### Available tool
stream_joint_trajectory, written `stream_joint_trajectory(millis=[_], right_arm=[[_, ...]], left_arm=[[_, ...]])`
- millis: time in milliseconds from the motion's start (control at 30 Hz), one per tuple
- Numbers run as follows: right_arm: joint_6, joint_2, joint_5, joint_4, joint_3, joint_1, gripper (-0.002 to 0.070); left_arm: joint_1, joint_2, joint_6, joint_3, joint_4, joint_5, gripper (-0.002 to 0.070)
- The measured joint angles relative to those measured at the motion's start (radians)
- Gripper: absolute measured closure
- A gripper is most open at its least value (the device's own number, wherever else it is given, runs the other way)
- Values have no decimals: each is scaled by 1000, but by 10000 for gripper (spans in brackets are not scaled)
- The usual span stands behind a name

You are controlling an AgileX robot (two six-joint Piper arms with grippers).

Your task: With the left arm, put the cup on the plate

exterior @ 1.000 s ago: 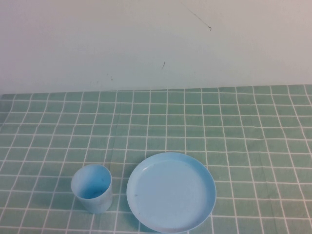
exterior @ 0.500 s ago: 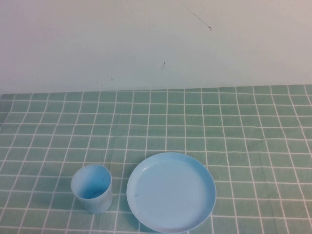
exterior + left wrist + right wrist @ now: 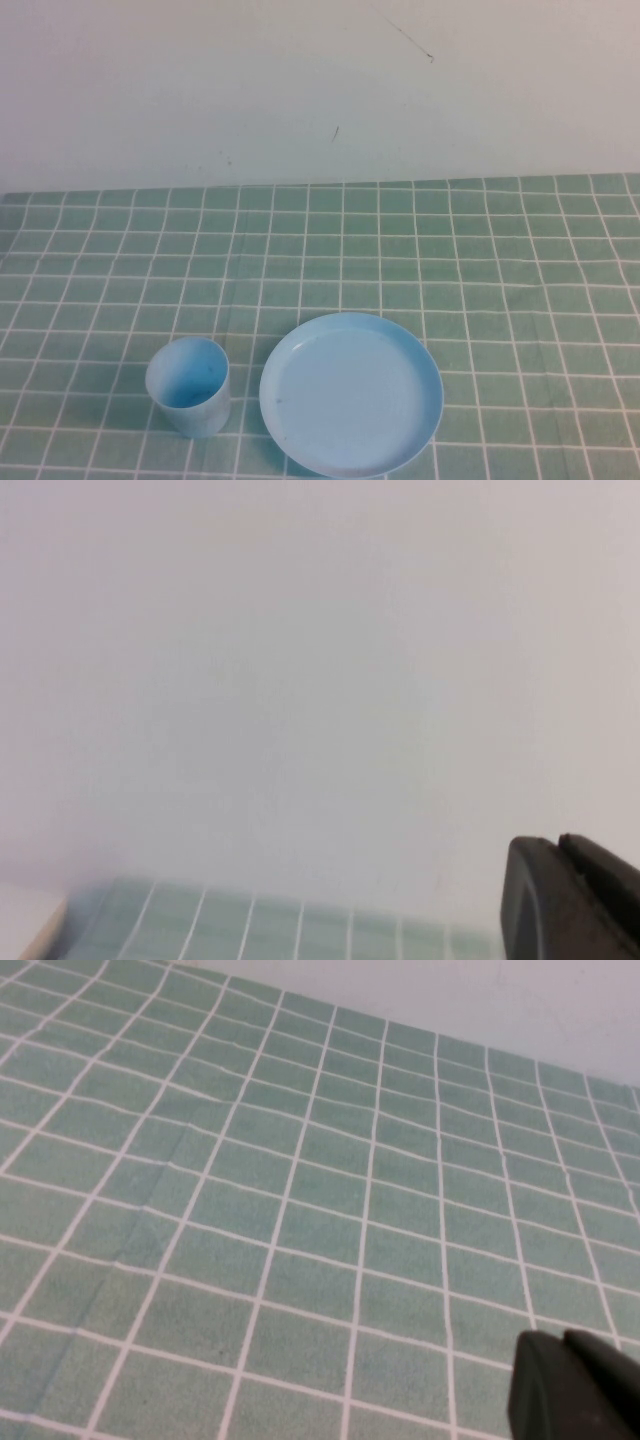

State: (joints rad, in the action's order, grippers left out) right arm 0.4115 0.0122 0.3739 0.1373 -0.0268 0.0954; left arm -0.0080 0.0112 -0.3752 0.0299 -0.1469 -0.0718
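Standing upright on green checked tablecloth [image 3: 420,250]: cup [image 3: 189,385], open end up, just left of plate [image 3: 351,393], near but apart. No readable writing anywhere. Plate's near rim cut off by frame edge. Left gripper [image 3: 570,900] faces white wall [image 3: 300,90]; right gripper [image 3: 570,1390] above tablecloth. Both show only a dark corner; claw state cannot tell.

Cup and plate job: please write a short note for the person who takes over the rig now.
Left gripper: only a dark edge shows in its wrist view, facing the wall. Right gripper: same, over the green checked cloth. Neither shows in the high view.
The cup stands upright on the cloth, left of the plate, apart from it.
Done: nothing. Left: grasp the cup with the left arm, set it on the plate.
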Motion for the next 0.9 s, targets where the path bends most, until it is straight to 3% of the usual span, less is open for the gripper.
stream_joint_trajectory(millis=[233, 367, 533, 900], right_arm=[[0, 0, 0, 0, 0, 0, 678], [0, 0, 0, 0, 0, 0, 678], [0, 0, 0, 0, 0, 0, 678], [0, 0, 0, 0, 0, 0, 678]], left_arm=[[0, 0, -44, 0, -2, -624, 677], [0, 2, -167, -13, 4, -723, 677], [0, 2, -328, -175, 2, -528, 677], [0, -137, -349, -601, -7, 255, 677]])
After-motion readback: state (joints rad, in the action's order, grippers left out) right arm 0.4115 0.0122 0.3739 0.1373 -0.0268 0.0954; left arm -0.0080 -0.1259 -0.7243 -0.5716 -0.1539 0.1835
